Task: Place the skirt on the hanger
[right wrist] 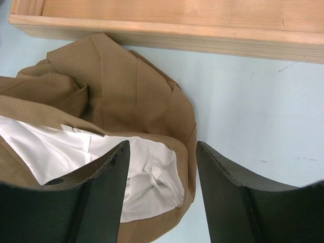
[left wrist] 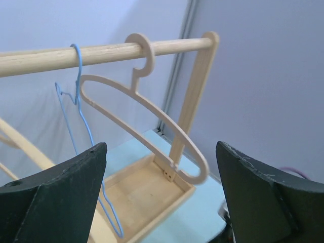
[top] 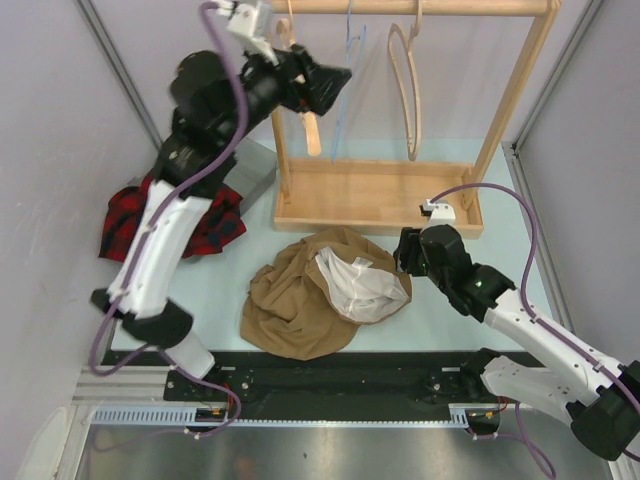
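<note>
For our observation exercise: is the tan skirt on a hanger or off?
Off. The skirt lies crumpled on the table, white lining showing; the wooden hanger hangs bare on the rail.

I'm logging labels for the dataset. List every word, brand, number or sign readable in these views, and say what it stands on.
None can be read.
The tan skirt shows its white lining but no legible tag.
The wooden rack, wooden hanger and red plaid garment carry no print.
The toothed strip on the front rail shows only tick marks, too small to read any figures.
</note>
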### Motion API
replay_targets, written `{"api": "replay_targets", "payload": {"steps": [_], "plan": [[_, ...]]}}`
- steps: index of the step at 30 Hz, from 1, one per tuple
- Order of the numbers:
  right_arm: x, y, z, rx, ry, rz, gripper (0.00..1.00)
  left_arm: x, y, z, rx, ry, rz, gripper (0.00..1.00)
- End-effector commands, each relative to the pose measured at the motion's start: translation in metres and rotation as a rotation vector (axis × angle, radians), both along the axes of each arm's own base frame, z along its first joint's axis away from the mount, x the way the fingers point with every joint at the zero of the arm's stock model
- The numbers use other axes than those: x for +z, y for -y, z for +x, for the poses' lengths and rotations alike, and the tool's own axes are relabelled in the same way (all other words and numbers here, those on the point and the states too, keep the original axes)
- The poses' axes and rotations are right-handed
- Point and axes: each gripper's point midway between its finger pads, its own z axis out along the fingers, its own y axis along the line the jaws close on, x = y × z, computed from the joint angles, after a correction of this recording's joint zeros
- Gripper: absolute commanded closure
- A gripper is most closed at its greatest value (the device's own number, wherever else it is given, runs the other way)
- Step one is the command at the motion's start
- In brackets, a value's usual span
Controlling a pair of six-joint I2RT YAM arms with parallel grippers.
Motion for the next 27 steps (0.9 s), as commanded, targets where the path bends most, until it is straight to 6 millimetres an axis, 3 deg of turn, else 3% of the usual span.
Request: {"api": "replay_targets", "payload": {"steps": [1, 3, 6, 7, 10, 12, 18, 21, 27], "plan": [[0.023, -0.003, 0.013, -0.016, 0.061, 0.033, 0.4, -0.012, 0.014, 0.067, 0.136, -0.036, 0.022, 0.09], [0.022, -0.002, 0.015, -0.026, 0.049, 0.041, 0.4, -0.032, 0.022, 0.095, 0.186, -0.079, 0.036, 0.09], [0.022, 0.002, 0.016, -0.043, 0.045, 0.049, 0.39, -0.046, 0.025, 0.116, 0.227, -0.086, 0.035, 0.1], [0.02, 0.002, 0.015, -0.044, 0.04, 0.054, 0.39, -0.062, 0.03, 0.125, 0.229, -0.103, 0.057, 0.1], [0.017, 0.003, 0.012, -0.039, 0.016, 0.066, 0.39, -0.08, 0.037, 0.144, 0.255, -0.107, 0.074, 0.1], [0.016, 0.003, 0.011, -0.037, 0.009, 0.07, 0.39, -0.084, 0.034, 0.154, 0.299, -0.107, 0.073, 0.1], [0.011, 0.003, 0.014, -0.044, -0.008, 0.069, 0.39, -0.098, 0.035, 0.173, 0.347, -0.099, 0.091, 0.14], [0.01, 0.004, 0.016, -0.049, -0.011, 0.066, 0.39, -0.105, 0.035, 0.179, 0.364, -0.1, 0.107, 0.23], [0.01, 0.009, 0.019, -0.066, -0.009, 0.067, 0.39, -0.123, 0.033, 0.193, 0.395, -0.115, 0.141, 0.25]]}}
